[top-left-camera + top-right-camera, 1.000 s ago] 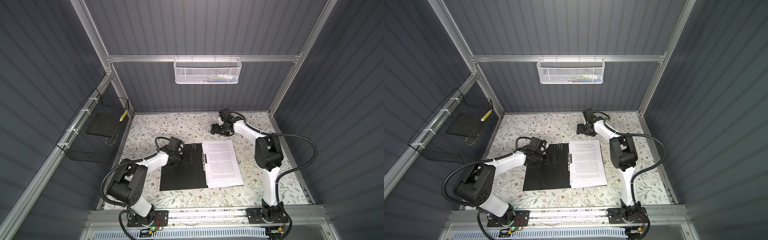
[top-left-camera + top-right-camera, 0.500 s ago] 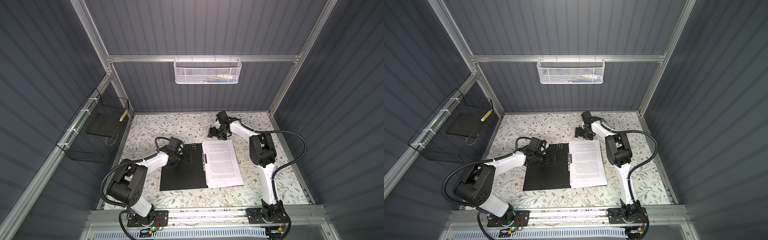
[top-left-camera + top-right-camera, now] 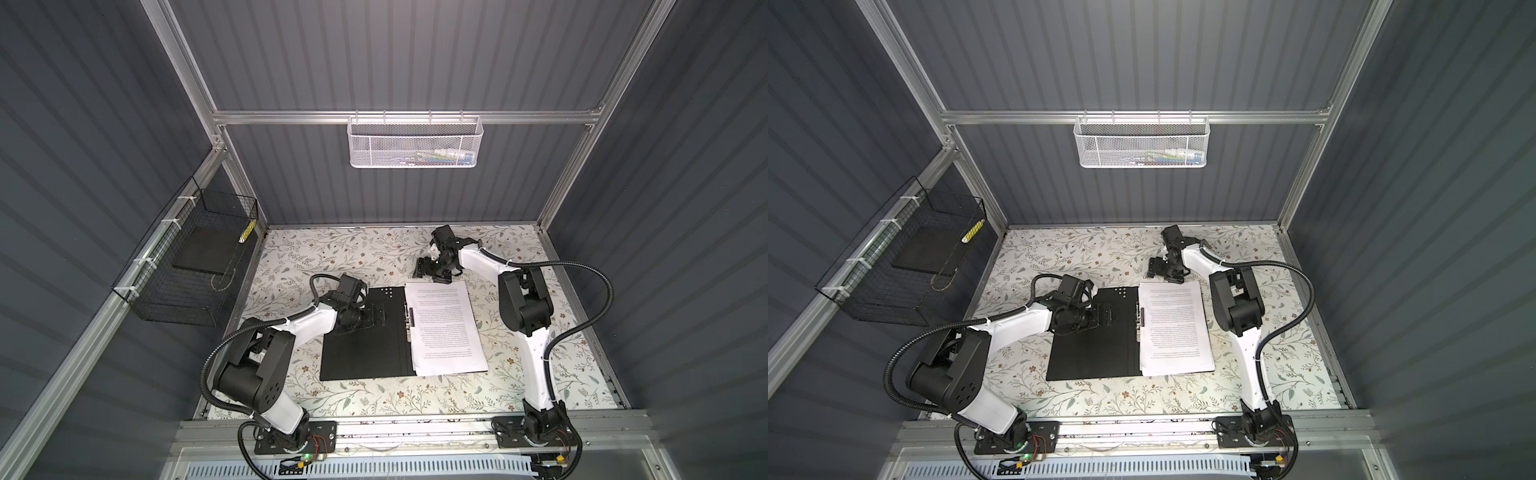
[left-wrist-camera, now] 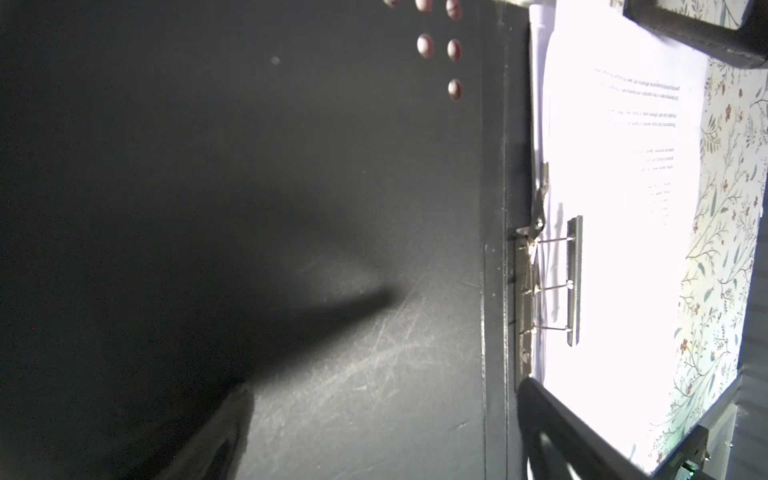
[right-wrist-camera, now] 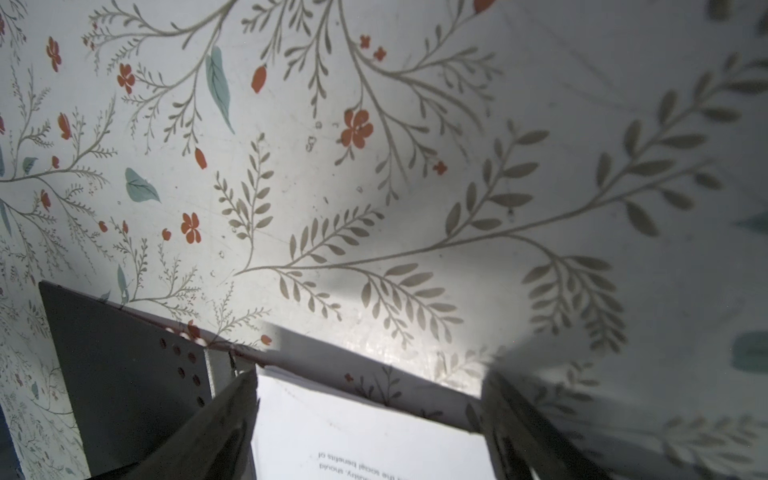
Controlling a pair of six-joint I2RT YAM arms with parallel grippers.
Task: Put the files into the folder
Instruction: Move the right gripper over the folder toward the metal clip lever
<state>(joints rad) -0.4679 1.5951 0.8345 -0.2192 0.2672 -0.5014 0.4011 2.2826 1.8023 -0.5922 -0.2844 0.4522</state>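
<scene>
Around the middle of the floral-printed table [image 3: 374, 395], the folder [image 3: 361, 353] lies open flat, its matte black inside scuffed with fine scratches. Low over that left leaf sits the left gripper [image 3: 377, 322], jaws spread wide and empty (touching the board or not, I cannot tell). The files [image 3: 446, 328], a squared white stack of printed sheets, rest on the right leaf with the metal clip [image 3: 409, 322] across them beside the spine. Just past their far edge hangs the right gripper [image 3: 430, 272], jaws apart, holding nothing. Farther back are a black wire basket [image 3: 183, 286] on the side wall and a white mesh basket [image 3: 415, 145] on the rear rail.
</scene>
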